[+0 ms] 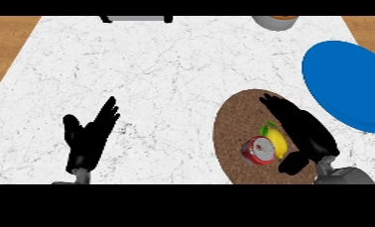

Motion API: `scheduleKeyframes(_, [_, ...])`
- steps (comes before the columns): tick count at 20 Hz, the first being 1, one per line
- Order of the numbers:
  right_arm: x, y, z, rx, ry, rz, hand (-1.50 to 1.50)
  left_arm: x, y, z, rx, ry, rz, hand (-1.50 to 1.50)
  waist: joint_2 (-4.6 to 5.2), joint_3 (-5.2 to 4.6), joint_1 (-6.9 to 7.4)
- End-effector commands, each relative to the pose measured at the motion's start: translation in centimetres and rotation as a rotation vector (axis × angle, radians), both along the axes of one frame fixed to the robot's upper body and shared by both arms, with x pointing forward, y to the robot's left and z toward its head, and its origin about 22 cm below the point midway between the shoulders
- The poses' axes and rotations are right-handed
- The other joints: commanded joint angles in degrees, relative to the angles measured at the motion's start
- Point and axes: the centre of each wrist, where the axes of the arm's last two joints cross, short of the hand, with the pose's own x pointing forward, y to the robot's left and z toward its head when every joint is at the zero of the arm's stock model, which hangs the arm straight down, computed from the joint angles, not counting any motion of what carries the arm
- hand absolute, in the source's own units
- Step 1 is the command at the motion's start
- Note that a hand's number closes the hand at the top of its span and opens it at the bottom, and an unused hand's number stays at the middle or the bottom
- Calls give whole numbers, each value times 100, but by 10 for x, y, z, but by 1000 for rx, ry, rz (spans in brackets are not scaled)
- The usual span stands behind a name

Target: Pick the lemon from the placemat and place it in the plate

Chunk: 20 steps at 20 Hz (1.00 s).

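So this is early in the job, nothing has been moved over yet. The lemon (274, 138) sits on the round brown placemat (238, 117), right up against a red can (256, 151) on its left. The right hand (304, 129) is over the mat on the lemon's right side, fingers stretched out and thumb spread apart. It looks open to me and not wrapped round anything, though it covers part of the fruit so I can't see if there's contact.

The blue plate (341, 80) is just past the mat's right edge and has nothing in it as far as it shows. What's left is basically everything: the grab, the lift, the short carry right and the set-down.

The left hand (88, 137) rests open on the white tabletop (168, 72), well away from all this
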Motion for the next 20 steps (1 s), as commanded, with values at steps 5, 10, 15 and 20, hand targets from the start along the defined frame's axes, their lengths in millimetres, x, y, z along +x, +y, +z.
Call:
scheduleKeyframes(5, [6,-3,-20,-110,97,74,150,-7,0,-6,-19,17,-7,0,1,-2,7])
scheduleKeyframes(10, [-5,17,-42,-127,-6,119,150,-1,-7,5,-5,-13,6,0,0,-1,1])
scheduleKeyframes(15, [26,3,-34,-140,-55,117,150,13,16,14,-15,0,-9,0,3,-1,7])
scheduleKeyframes(20, [68,-7,-7,-80,-112,-491,150,7,-11,9,-6,-20,-18,0,123,1,110])
